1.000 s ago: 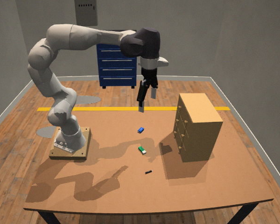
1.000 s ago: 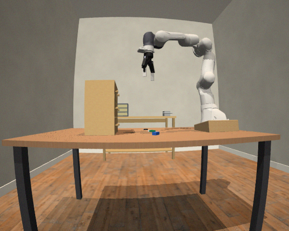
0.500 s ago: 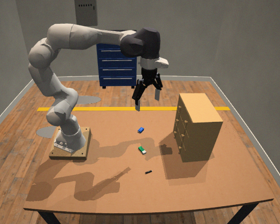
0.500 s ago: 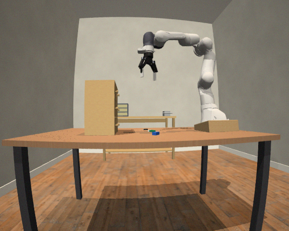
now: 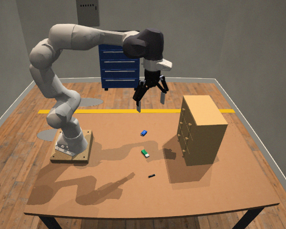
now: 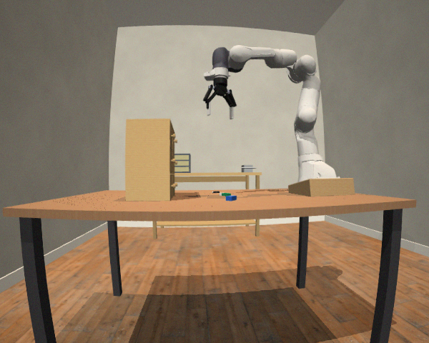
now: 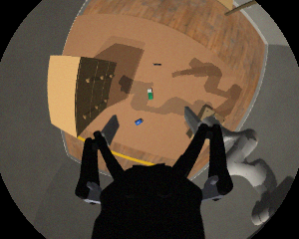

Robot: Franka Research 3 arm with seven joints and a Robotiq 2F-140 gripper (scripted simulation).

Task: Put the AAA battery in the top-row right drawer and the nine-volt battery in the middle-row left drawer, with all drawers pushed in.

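The small wooden chest (image 5: 199,128) stands upright on the right of the table, knobbed drawer fronts facing the arm's base, all drawers pushed in. It also shows in the exterior view (image 6: 148,159) and the wrist view (image 7: 80,96). A thin black cylinder, the AAA battery (image 5: 151,175), lies in front of the chest near the table's front. A small blue block (image 5: 144,132) and a green-and-white block (image 5: 145,153) lie at mid-table; I cannot tell which is the nine-volt battery. My gripper (image 5: 150,104) (image 6: 219,112) hangs open and empty, high above the table's far side.
The arm's base stands on a wooden plate (image 5: 71,148) at the table's left. A blue tool cabinet (image 5: 119,66) stands on the floor behind the table. A yellow stripe (image 5: 108,111) runs along the floor past the table's far edge.
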